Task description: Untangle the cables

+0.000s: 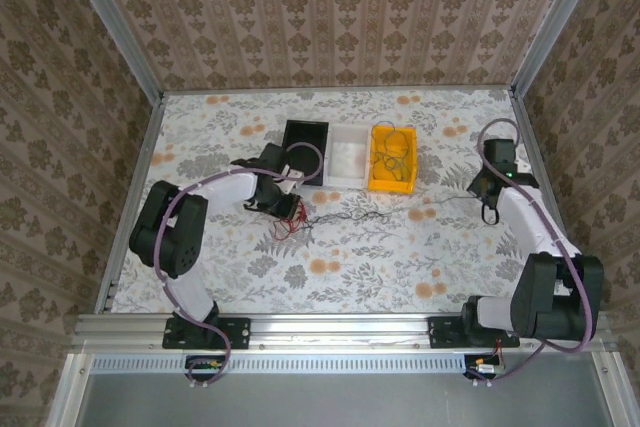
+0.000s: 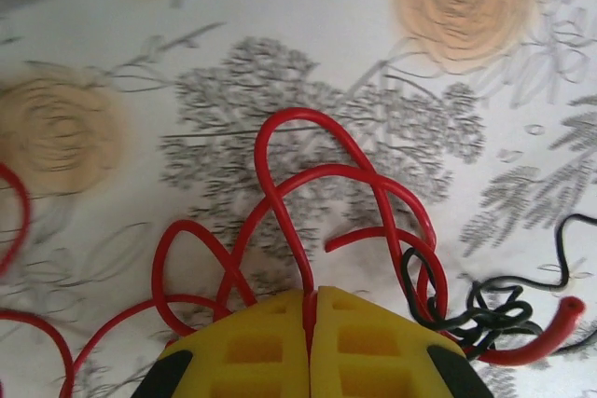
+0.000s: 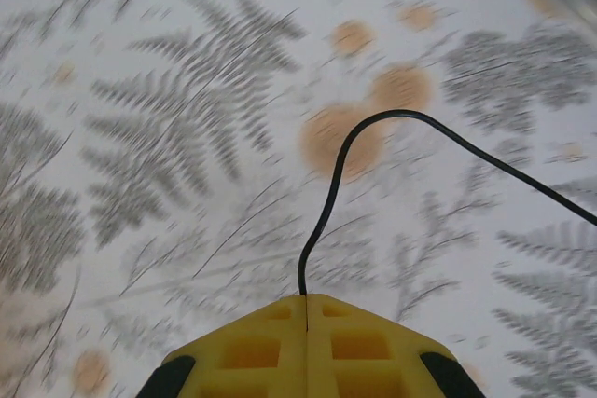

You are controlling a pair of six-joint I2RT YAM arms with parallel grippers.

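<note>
Where left claw [image 2: 310, 297] clamps, cables [image 2: 295, 115] — seemingly knotted

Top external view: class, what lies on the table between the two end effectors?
In the top view, a thin dark cable stretches over the flowered table from the left end effector, shut on a red cable, to the right end effector.
</note>
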